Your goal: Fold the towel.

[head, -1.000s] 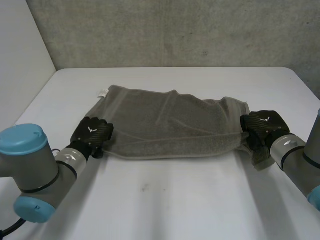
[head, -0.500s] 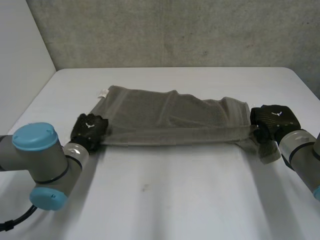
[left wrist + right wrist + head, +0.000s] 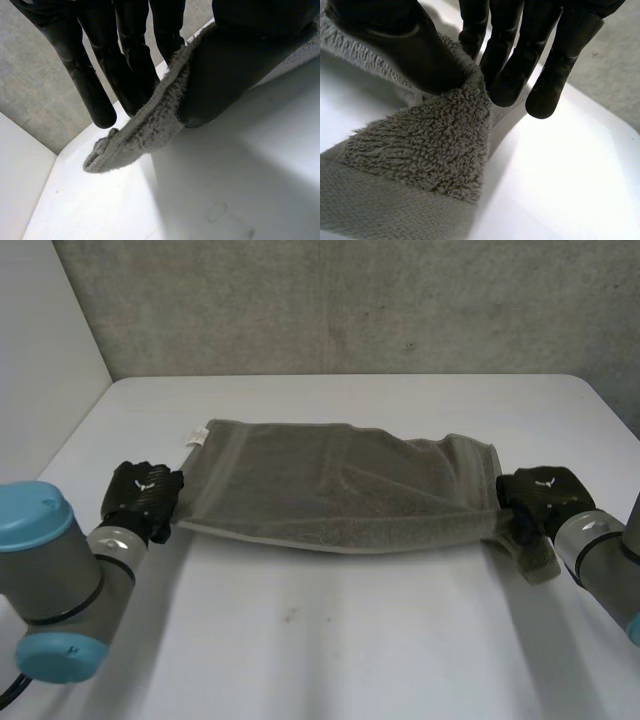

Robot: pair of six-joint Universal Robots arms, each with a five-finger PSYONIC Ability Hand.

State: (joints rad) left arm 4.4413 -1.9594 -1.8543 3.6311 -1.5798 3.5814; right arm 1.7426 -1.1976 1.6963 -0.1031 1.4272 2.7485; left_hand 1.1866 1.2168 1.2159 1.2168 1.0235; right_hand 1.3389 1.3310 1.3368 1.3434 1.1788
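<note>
Grey terry towel [image 3: 340,485] stretches across the white table [image 3: 350,640], its ends pinched by the black left hand [image 3: 142,495] and right hand [image 3: 540,495]. Seemingly mid-fold; next, both should lay the near edge down flat on the table.

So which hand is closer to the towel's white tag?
Left. The left hand pinches the towel at the end with the white tag; the right hand pinches the opposite end, far from it.

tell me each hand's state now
Left hand: shut on the towel at its left end.
Right hand: shut on the towel at its right end.
</note>
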